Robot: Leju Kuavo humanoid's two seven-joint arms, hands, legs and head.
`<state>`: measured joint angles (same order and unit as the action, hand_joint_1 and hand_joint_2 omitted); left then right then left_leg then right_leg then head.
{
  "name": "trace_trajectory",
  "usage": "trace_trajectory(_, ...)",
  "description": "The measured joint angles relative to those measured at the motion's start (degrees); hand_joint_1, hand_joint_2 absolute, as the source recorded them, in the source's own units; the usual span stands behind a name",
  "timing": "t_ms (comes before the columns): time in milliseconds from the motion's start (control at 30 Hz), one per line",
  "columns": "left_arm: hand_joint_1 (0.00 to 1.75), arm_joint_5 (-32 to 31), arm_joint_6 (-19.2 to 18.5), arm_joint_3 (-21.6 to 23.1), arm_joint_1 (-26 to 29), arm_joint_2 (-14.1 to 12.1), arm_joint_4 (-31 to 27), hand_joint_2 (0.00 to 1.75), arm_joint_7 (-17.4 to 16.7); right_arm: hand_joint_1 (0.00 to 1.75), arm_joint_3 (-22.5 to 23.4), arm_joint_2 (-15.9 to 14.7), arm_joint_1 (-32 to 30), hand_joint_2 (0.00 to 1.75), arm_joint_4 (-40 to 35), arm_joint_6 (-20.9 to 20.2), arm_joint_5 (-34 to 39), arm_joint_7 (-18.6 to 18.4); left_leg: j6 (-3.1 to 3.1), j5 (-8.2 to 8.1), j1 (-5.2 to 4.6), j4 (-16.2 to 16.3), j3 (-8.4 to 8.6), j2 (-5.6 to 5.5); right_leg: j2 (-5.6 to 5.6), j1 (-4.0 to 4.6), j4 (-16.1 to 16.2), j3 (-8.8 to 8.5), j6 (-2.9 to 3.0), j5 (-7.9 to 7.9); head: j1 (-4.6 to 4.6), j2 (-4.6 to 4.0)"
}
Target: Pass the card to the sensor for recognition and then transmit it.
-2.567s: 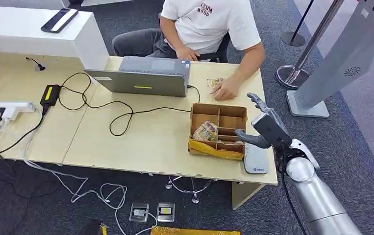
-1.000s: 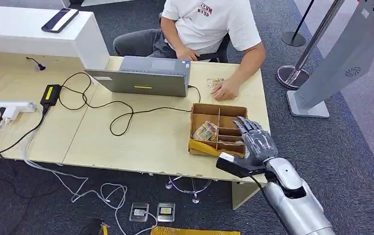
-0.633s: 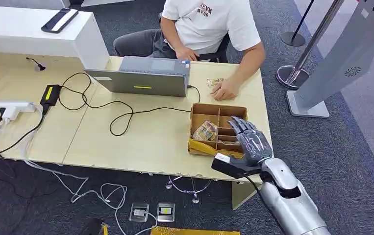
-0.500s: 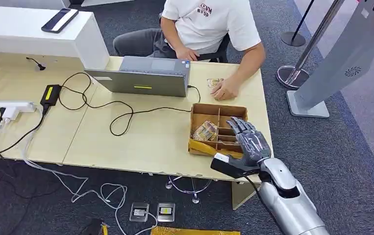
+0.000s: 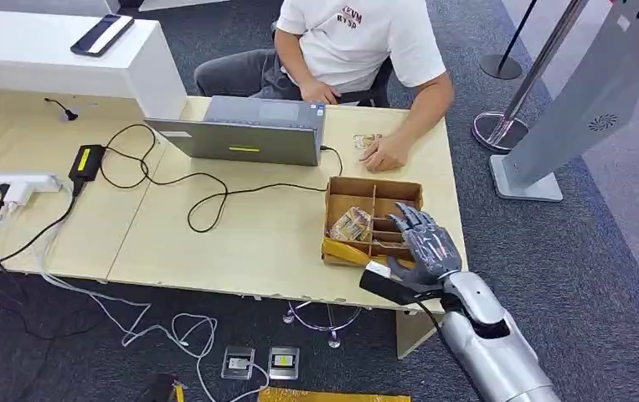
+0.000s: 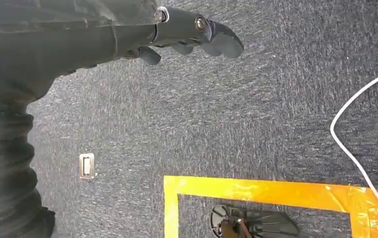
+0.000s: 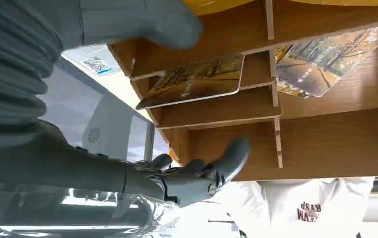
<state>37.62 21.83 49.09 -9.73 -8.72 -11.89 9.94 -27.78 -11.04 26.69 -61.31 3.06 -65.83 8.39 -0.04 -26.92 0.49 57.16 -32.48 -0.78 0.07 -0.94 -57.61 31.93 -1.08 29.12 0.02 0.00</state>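
Right hand [image 5: 427, 249] hovers over the near right slots of the cardboard box [image 5: 373, 191], fingers spread and grasping nothing, apparently positioned to pick the card [image 7: 194, 81] lying in its slot; left hand [image 6: 187, 32] hangs released above the carpet.

Lower right of the head view, the right hand [image 5: 426, 249] reaches forward, fingers spread; the left hand [image 6: 177, 34] hangs, fingers open and nearly straight.
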Motion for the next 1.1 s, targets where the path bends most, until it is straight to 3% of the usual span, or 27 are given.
trace_trajectory(900, 0.0, -0.26, 0.09, 0.07, -0.13, 0.0, 0.0, 1.75, 0.0, 1.75, 0.0, 0.46, 1.47, 1.75, 3.43, -0.33, 1.57, 0.02, 0.0, 0.0, 0.0, 0.0, 0.01, 0.0, 0.0, 0.0, 0.0, -0.01, 0.0, 0.0, 0.0, -0.02)
trace_trajectory(1100, 0.0, -0.22, 0.15, 0.07, -0.09, 0.0, 0.0, 1.75, 0.07, 1.75, -0.02, 0.61, 1.56, 1.75, 4.0, 2.43, 1.55, 0.02, 0.0, 0.0, 0.0, 0.01, 0.0, 0.0, 0.0, 0.0, 0.0, -0.01, 0.0, -0.01, 0.0, -0.02)
